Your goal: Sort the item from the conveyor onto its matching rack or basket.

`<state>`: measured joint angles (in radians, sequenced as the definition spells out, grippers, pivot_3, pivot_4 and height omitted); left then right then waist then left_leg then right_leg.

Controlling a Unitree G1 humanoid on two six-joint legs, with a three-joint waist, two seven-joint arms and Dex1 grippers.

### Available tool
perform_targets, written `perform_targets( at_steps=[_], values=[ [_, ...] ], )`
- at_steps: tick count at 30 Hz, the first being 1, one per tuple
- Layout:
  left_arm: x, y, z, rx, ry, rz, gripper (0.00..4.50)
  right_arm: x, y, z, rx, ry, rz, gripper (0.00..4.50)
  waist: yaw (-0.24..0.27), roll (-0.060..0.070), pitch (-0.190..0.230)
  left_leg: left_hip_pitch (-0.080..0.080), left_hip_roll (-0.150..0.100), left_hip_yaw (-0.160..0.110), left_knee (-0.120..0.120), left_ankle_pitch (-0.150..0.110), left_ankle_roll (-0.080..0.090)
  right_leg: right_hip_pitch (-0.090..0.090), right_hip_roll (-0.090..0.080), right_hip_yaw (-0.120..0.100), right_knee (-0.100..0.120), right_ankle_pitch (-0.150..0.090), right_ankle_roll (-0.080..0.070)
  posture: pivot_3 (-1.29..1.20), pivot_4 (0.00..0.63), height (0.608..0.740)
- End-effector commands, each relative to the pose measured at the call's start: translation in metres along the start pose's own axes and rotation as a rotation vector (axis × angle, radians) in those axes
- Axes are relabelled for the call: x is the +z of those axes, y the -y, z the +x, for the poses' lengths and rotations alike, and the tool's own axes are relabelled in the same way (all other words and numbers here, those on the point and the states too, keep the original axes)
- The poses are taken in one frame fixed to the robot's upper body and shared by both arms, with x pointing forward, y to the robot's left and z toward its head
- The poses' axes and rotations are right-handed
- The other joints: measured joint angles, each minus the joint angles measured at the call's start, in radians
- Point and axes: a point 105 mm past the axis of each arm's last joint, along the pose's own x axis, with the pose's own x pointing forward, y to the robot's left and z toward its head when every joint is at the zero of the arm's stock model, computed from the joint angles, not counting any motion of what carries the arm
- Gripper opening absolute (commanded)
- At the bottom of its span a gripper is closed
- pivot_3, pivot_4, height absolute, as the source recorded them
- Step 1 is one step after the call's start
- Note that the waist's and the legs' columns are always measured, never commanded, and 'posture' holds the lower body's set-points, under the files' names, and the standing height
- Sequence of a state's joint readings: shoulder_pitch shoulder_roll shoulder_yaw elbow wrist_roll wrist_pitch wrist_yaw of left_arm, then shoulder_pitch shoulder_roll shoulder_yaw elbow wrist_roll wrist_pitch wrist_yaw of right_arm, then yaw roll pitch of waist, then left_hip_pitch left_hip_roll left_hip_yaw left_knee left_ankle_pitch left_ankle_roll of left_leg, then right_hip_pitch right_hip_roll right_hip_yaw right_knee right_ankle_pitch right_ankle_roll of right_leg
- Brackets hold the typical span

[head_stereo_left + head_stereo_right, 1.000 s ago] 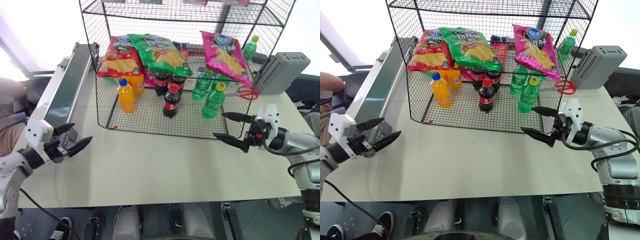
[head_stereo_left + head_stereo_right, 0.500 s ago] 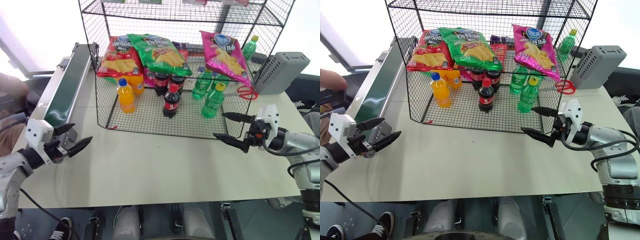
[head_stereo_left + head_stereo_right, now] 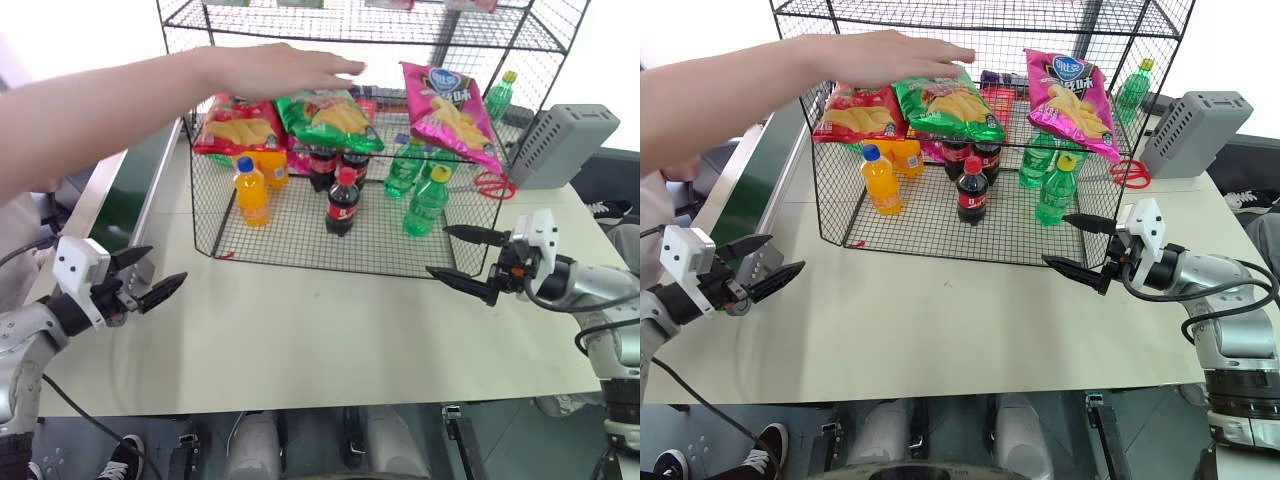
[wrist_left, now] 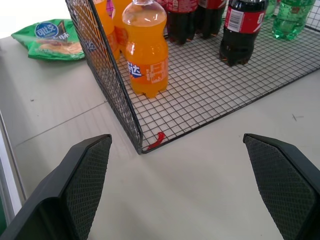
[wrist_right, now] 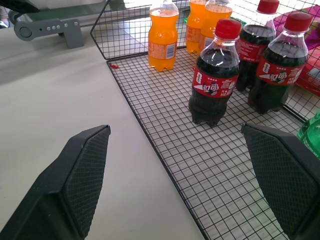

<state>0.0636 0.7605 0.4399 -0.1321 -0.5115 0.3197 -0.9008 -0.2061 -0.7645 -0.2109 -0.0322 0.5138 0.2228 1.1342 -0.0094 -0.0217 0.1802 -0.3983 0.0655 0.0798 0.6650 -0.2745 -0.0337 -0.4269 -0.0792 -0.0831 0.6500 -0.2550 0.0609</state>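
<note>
We see the rack (image 3: 300,250) at the back of the surface (image 3: 300,330), the conveyor (image 3: 125,195) on its left, bottles (image 3: 342,200) inside it.

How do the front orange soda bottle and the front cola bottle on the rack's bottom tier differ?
The orange soda bottle holds bright orange drink under a blue cap; the cola bottle holds near-black drink under a red cap. The orange bottle's label is pale, the cola's red with white lettering. The orange one stands nearer the rack's left corner, the cola nearer the middle. Both stand upright on the mesh floor and look similar in size.
</note>
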Motion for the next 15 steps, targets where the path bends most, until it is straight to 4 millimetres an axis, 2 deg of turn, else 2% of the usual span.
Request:
perform_targets(
  at_steps=[1,11,15],
  values=[
    [0.0092,-0.0005,0.0016,-0.009,0.022,0.034,4.50,0.0055,0.0014,-0.0017,-0.010,0.018,-0.032,4.38,0.000,0.000,0.000,0.000,0.000,0.000,0.000,0.000,0.000,0.000,0.000,0.000,0.000,0.000,0.000,0.00,0.150,0.740],
    [0.0102,-0.0041,0.0031,-0.007,0.022,0.037,4.50,0.0053,0.0007,0.0009,-0.012,0.022,-0.041,4.38,0.000,0.000,0.000,0.000,0.000,0.000,0.000,0.000,0.000,0.000,0.000,0.000,0.000,0.000,0.000,0.00,0.150,0.740],
    [0.0166,-0.0069,0.0047,-0.009,0.027,0.050,4.50,0.0034,0.0001,0.0007,-0.020,0.026,-0.037,4.38,0.000,0.000,0.000,0.000,0.000,0.000,0.000,0.000,0.000,0.000,0.000,0.000,0.000,0.000,0.000,0.00,0.150,0.740]
  ],
)
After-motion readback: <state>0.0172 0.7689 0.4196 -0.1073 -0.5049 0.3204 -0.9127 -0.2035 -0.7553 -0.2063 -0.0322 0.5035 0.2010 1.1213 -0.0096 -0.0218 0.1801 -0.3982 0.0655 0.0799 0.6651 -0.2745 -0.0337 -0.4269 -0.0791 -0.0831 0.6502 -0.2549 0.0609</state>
